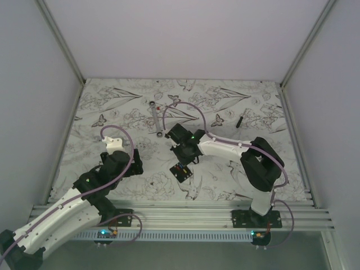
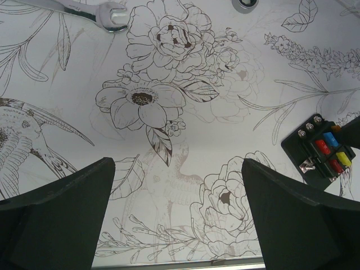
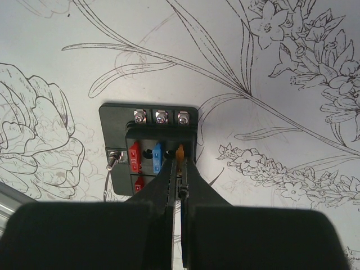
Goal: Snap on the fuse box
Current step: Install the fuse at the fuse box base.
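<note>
Mid-table, small black rectangular plastic fuse box (image 3: 118, 121) lies flat; right gripper (image 3: 179, 171) pinched narrow on small orange fuse (image 3: 180, 152) over slot row, prob. to press it home. Left gripper (image 2: 177, 169) wide, empty, nearby.

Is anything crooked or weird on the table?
A little. The fuse box lies turned cornerwise to the edges of the table, not square. The right tool pinches an orange fuse at the box's end slot; whether it is seated cannot be told. Nothing looks spilled or broken.
</note>
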Action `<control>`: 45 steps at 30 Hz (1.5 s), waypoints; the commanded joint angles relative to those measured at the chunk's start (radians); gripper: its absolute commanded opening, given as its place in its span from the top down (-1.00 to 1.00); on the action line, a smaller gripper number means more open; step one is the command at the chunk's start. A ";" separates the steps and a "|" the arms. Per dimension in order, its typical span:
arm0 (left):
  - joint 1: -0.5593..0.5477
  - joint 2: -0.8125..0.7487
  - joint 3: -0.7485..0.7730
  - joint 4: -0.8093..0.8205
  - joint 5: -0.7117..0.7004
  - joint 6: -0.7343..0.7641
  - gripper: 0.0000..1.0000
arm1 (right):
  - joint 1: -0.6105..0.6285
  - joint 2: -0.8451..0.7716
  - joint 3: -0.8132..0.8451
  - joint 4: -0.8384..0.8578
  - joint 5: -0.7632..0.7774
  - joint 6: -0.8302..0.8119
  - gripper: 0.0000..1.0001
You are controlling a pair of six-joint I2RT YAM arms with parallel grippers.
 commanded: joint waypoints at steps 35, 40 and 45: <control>0.006 0.034 0.050 -0.027 0.080 -0.061 -0.99 | -0.005 -0.154 0.085 0.025 0.096 -0.031 0.07; 0.008 0.136 0.123 -0.026 0.073 -0.056 -0.99 | -0.062 -0.255 -0.027 0.106 0.114 -0.021 -0.09; 0.008 0.333 0.287 -0.026 0.079 -0.018 -0.96 | -0.178 -0.371 -0.210 0.258 0.114 -0.001 -0.26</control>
